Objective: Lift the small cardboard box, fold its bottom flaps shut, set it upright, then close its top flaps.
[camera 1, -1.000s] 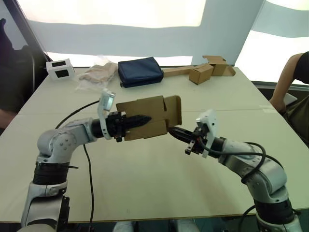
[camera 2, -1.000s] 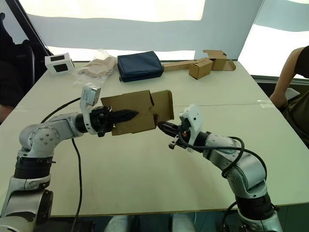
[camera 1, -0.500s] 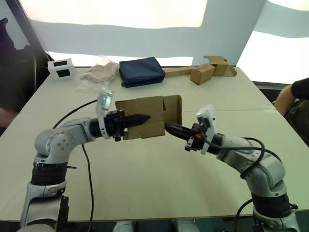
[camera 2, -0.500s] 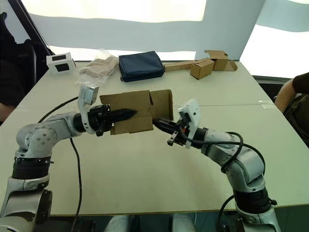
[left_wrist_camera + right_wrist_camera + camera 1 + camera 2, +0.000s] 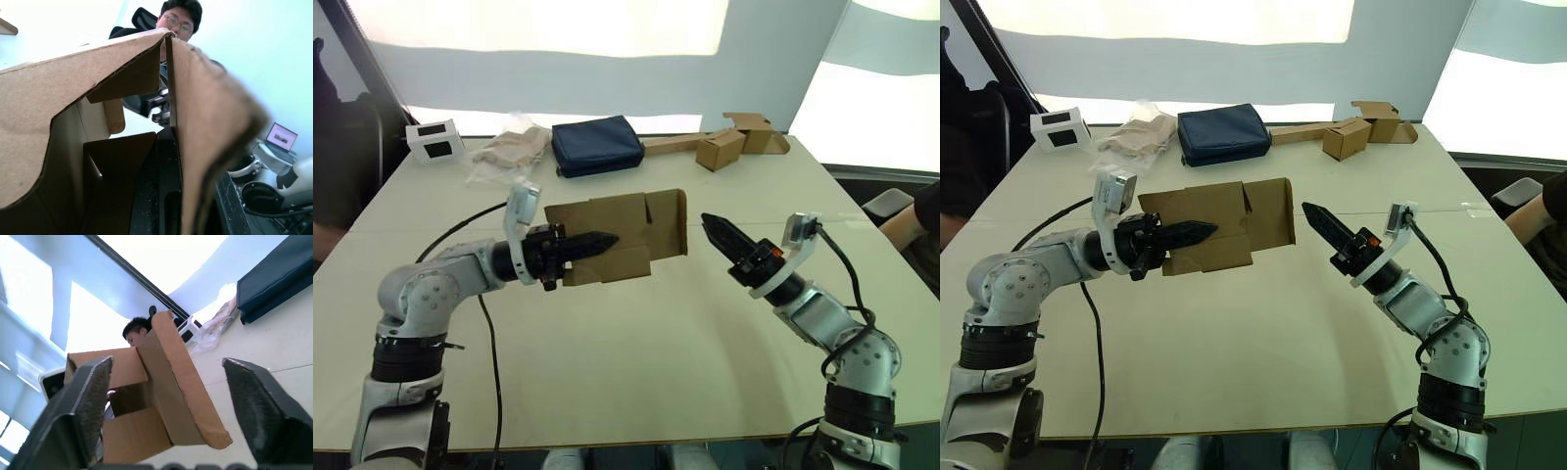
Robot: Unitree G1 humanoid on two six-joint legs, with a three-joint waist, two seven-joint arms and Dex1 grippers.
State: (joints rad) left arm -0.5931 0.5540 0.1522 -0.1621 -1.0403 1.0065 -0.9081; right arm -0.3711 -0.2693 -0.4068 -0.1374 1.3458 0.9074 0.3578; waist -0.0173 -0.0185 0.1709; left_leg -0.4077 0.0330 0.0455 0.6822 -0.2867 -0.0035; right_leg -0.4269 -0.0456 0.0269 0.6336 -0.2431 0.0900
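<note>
The small cardboard box (image 5: 615, 238) hangs in the air above the table (image 5: 607, 362), just left of the frame's middle in the head views, lying on its side. The left gripper (image 5: 592, 244) is closed on one side wall of the box: one black finger lies along the outside face, pointing toward the right of the frame, and the left wrist view shows the other finger (image 5: 156, 196) inside the box against that same wall. At the end of the box facing right, the flaps (image 5: 671, 223) are not folded in; one broad flap stands out past the box edge, and the right wrist view looks into that open end, with the flaps spread.

The right gripper (image 5: 717, 233) sits right of centre, apart from the box with a clear gap between them, touching nothing. In the right wrist view its two fingers (image 5: 85, 401) stand wide apart with nothing between them.

Along the far edge of the table, from upper left to upper right, lie a small white device (image 5: 434, 139), a crumpled plastic bag (image 5: 509, 149), a dark blue pouch (image 5: 597, 145) and two small brown boxes on a flat cardboard strip (image 5: 724, 145). A person's arm (image 5: 915, 220) shows at the right edge.
</note>
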